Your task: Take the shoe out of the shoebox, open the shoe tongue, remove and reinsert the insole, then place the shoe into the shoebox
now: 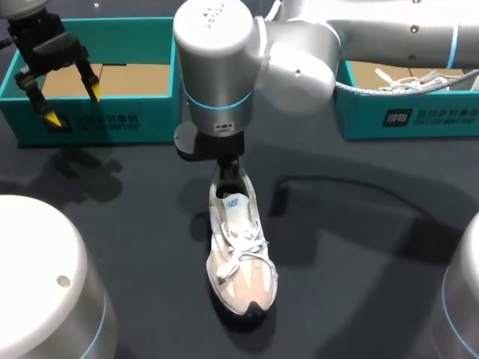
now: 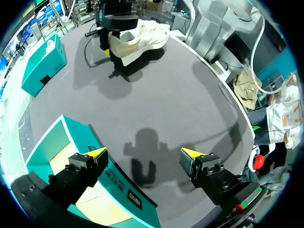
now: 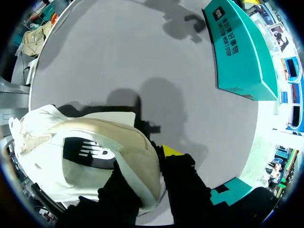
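Note:
A cream and white shoe (image 1: pixel 239 262) hangs just above the dark table, toe toward the front edge, outside both boxes. My right gripper (image 1: pixel 227 168) is at its heel. In the right wrist view the heel wall of the shoe (image 3: pixel 95 156) sits between the fingers, one inside the shoe and one outside, so my right gripper (image 3: pixel 149 164) is shut on it. My left gripper (image 1: pixel 73 105) hangs open over the front wall of the left teal shoebox (image 1: pixel 97 123), holding nothing. The left wrist view shows its open gripper (image 2: pixel 143 154) and, farther ahead, the shoe (image 2: pixel 142 40).
A second teal shoebox (image 1: pixel 404 116) at the back right holds white laced contents (image 1: pixel 412 78). White robot bases (image 1: pixel 45 277) (image 1: pixel 460 299) fill the front corners. The left box's inside (image 2: pixel 95 204) shows bare cardboard.

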